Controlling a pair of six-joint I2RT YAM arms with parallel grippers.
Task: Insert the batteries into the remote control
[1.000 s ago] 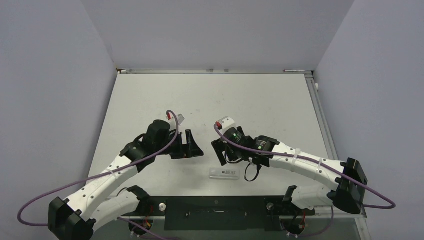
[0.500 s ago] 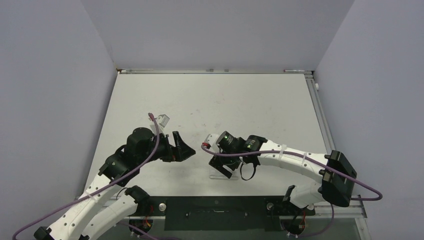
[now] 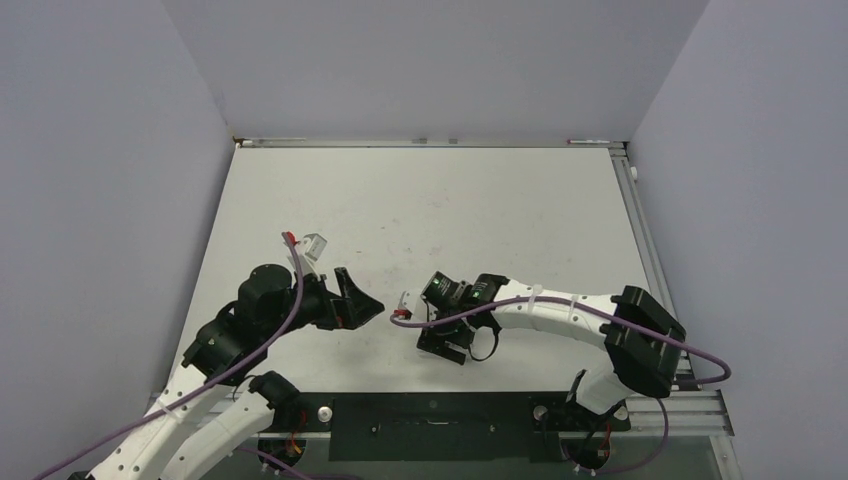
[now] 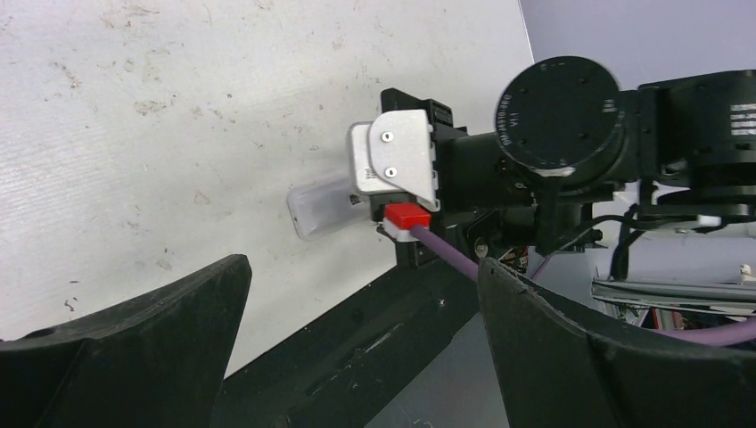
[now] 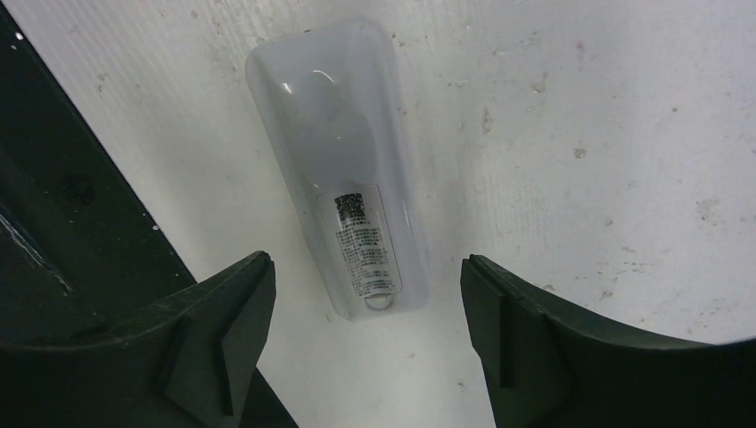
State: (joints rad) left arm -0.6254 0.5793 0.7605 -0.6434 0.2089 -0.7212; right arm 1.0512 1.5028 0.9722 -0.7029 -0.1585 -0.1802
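The remote control (image 5: 343,169) is a slim white bar lying flat on the table, a printed label on its upper face. My right gripper (image 5: 365,267) is open just above it, its fingers (image 5: 223,339) straddling the near end without touching. In the top view my right gripper (image 3: 445,345) covers the remote. My left gripper (image 3: 368,308) is open and empty, to the left of it. In the left wrist view the remote's end (image 4: 316,207) shows under the right wrist's camera block (image 4: 397,165), beyond my open left gripper (image 4: 363,267). The batteries are not in view.
The black base plate (image 3: 430,425) runs along the table's near edge, close beside the remote; it also shows in the right wrist view (image 5: 53,223). A purple cable (image 4: 450,254) hangs off the right wrist. Grey walls enclose the table (image 3: 450,200).
My right gripper has swung toward the near edge, coming down over the remote. My left arm has drawn back to the left and nearer its base.
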